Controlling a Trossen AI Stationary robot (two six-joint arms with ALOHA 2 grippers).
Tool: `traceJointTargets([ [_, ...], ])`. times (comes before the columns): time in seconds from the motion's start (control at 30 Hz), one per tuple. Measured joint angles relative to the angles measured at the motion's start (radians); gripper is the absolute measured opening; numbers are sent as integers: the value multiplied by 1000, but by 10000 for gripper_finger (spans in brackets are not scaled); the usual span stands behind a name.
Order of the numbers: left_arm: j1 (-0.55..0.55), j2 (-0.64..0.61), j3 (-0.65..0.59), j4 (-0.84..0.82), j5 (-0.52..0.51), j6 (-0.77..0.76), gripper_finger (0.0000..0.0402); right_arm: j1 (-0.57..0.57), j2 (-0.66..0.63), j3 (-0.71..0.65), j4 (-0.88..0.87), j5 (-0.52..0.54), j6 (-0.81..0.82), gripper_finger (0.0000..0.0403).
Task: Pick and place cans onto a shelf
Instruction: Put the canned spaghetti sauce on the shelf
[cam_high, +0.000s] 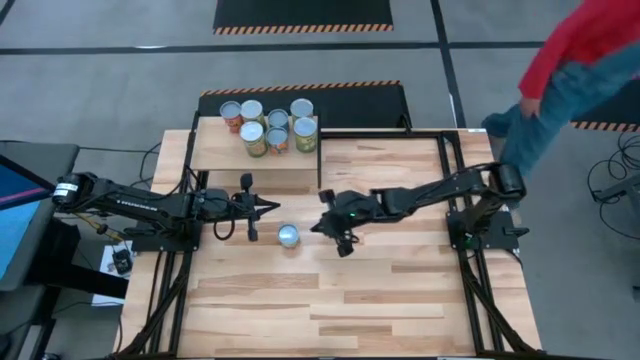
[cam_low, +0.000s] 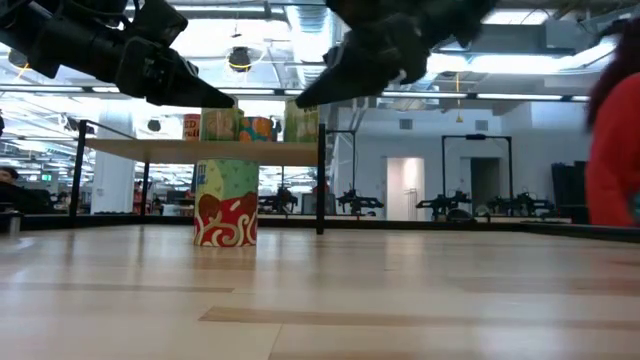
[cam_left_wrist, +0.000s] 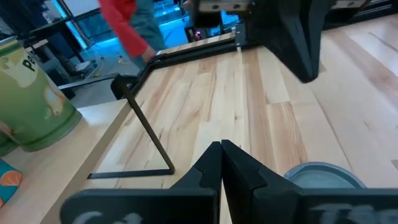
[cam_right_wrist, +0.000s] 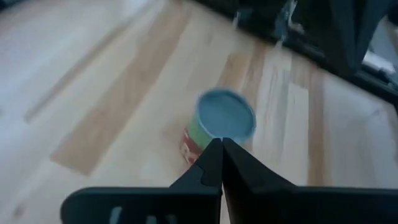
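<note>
One can (cam_high: 288, 236) stands alone on the table (cam_high: 400, 290) in front of the shelf (cam_high: 215, 158), between my arms. Right gripper (cam_right_wrist: 221, 144) hangs higher up, to the right of it, fingers pinched together, empty. Left gripper (cam_left_wrist: 221, 147) is closed too, waiting beside. I'd spread the right fingers, centre over the lid, descend squarely, then squeeze mid-label.

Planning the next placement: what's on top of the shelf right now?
Seven cans stand upright in a tight cluster on the shelf, toward its far right part. The near and left parts are bare plywood. From above the lids show; several labels are partly visible. One more can stands on the table.
</note>
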Motion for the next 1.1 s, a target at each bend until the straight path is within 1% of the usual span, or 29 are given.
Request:
traceJointTargets([
  [0.13,0,0,3,-6,17,-11,0,-2,-70,-196,270,-5,76,22],
  [0.2,0,0,31,-58,49,-24,0,-3,-97,-273,361,-2,112,15],
  [0.3,-21,0,108,-179,77,-48,0,3,-127,-357,434,2,160,7],
  [0.37,-46,3,178,-307,86,-48,0,11,-142,-392,471,2,183,7],
  [0.43,-73,5,259,-453,85,-55,0,23,-149,-410,477,15,194,11],
  [0.5,-96,18,341,-596,85,-79,4,35,-152,-421,474,57,195,17],
  [0.6,-137,61,448,-790,85,-156,19,52,-151,-424,479,107,192,21],
  [0.73,-209,175,551,-928,93,-210,58,62,-151,-424,491,118,190,19],
  [0.83,-257,285,605,-963,91,-204,92,62,-151,-424,493,119,190,14],
  [0.93,-288,390,649,-1004,61,-179,119,61,-151,-424,489,122,190,14],
  [1.1,-298,514,701,-1043,-15,-122,144,62,-151,-428,488,122,194,20],
])
